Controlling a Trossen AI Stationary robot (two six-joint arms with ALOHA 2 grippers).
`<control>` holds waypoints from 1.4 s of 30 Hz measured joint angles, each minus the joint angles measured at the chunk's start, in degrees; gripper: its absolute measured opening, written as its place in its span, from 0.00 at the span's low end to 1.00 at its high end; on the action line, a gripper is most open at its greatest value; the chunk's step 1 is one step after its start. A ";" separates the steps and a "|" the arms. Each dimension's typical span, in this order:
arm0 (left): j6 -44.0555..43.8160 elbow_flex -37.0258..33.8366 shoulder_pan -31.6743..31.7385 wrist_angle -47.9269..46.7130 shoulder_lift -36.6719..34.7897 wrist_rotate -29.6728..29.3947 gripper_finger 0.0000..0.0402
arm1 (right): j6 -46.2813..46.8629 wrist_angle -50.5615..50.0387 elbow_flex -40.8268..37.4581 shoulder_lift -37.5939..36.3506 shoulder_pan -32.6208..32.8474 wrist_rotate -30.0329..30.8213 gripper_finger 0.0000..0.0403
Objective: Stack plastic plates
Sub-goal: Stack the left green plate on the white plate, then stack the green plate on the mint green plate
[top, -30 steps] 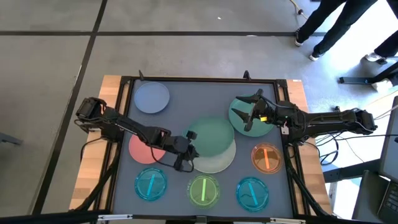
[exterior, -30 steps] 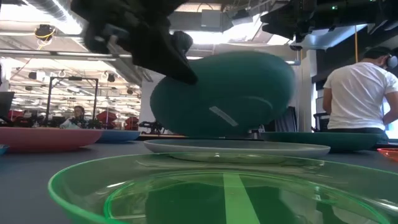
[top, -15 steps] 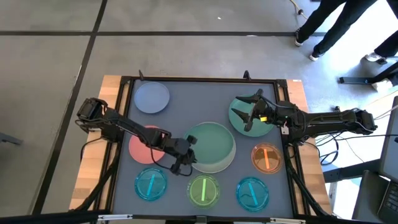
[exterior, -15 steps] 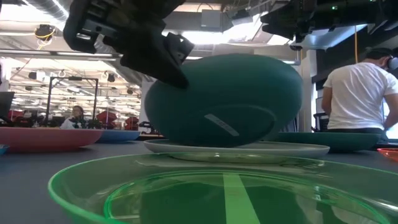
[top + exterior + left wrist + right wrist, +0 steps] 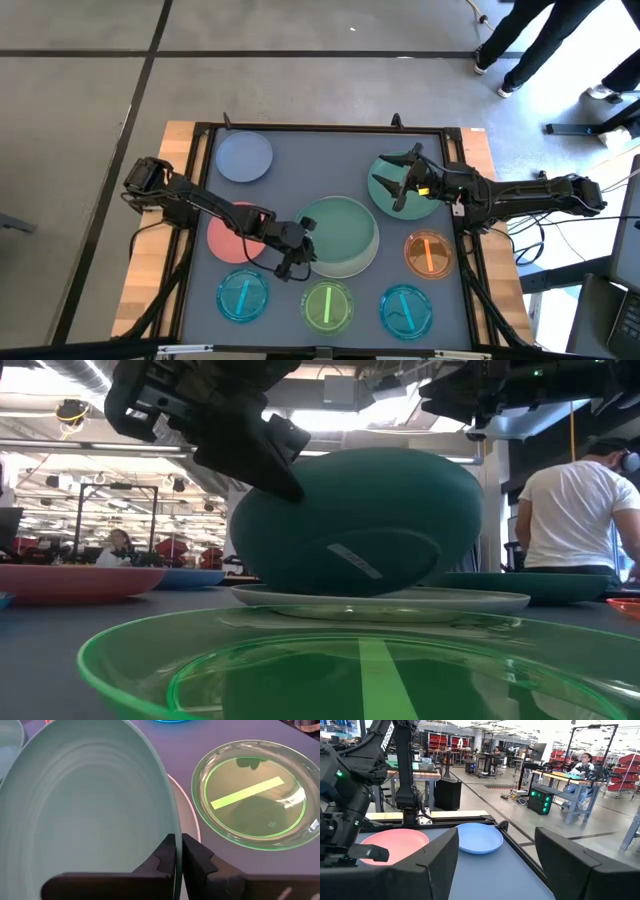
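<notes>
Near the middle of the table, the left gripper (image 5: 297,252) pinches the rim of a teal plate (image 5: 340,226), its two dark fingers (image 5: 197,862) closed on either side of the plate's edge. This teal plate is tilted, with its lower edge resting on the cream plate (image 5: 352,262) beneath it, which lies flat on the dark table (image 5: 300,170). From table height, the teal plate's underside (image 5: 360,520) faces the camera, raised on the gripper's side.

Beside the left arm lies a salmon pink plate (image 5: 226,240), partly covered by the arm. A pale blue plate (image 5: 245,157) sits well apart, toward the table's far left corner.

Along the near edge of the table, three smaller translucent plates stand in a row: a cyan plate (image 5: 243,297) on the left, a bright green plate (image 5: 328,305) in the middle, just beside the cream plate, and a second cyan plate (image 5: 406,309) on the right. An orange translucent plate (image 5: 428,254) lies just beyond that last one.

On the right side, the right gripper (image 5: 402,182) hovers with its fingers spread wide over a second green plate (image 5: 385,190), not gripping it.

Beyond the table, a person in a white shirt (image 5: 570,510) stands with their back turned.
</notes>
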 joint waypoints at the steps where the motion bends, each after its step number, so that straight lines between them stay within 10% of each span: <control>1: -0.38 0.00 0.00 0.04 0.00 0.01 0.06 | 0.00 0.00 0.00 0.00 0.00 0.03 0.63; 27: -2.36 -0.20 1.06 -0.89 -5.62 -3.51 0.20 | 1.75 -3.58 0.00 0.08 0.00 1.26 0.63; 42: -7.90 -25.10 2.75 30.38 -17.99 -10.00 0.20 | 4.50 -8.60 0.00 1.08 0.00 9.19 0.63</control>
